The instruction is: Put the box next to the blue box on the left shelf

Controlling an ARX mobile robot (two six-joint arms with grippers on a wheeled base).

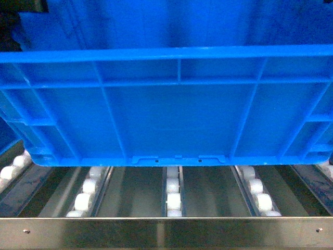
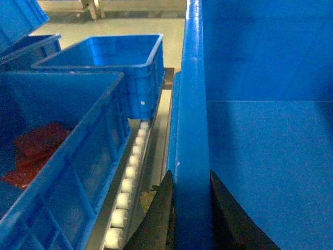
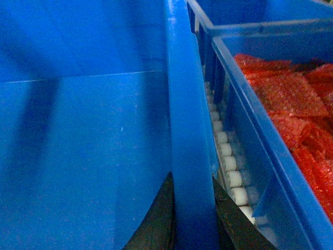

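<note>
At left shelf point(image 1: 166, 229), empty box point(image 1: 166, 120), neighbouring crate point(image 3: 270, 130) holding red material point(image 3: 291, 104)

Box point(image 1: 166, 112): above the roller rows point(image 1: 174, 192) of the left shelf point(image 1: 166, 232), held at both side rims by the left gripper point(image 2: 191, 213) and right gripper point(image 3: 192, 219). Left neighbour crate point(image 2: 67, 172): beside the box across one roller row, another crate point(image 2: 125, 67) behind it. Right neighbour crate point(image 3: 260, 130): likewise beside the box, holding bubble wrap point(image 3: 296, 104).
</note>
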